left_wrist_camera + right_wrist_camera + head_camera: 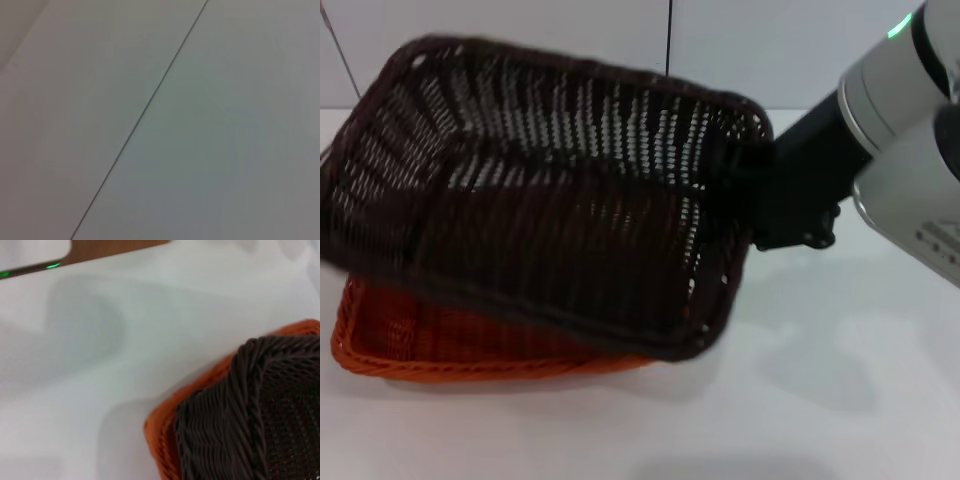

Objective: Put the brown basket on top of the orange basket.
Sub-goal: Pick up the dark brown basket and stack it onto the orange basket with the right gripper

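The brown basket point(550, 200) hangs tilted in the air, its right side raised and its lower left part over the orange basket point(440, 345). My right gripper point(740, 185) comes in from the right and is shut on the brown basket's right rim. Only the orange basket's front and left rim show beneath it on the table. The right wrist view has a corner of the brown basket point(250, 420) held above a corner of the orange basket point(165, 425). My left gripper is out of sight; the left wrist view holds only a pale surface with a thin seam.
The orange basket is on a white table point(820, 380) with a white panelled wall point(570, 25) behind. The right arm's grey housing point(910, 130) fills the upper right. A brown strip point(115, 249) with a green light point(50, 265) runs along the table's edge.
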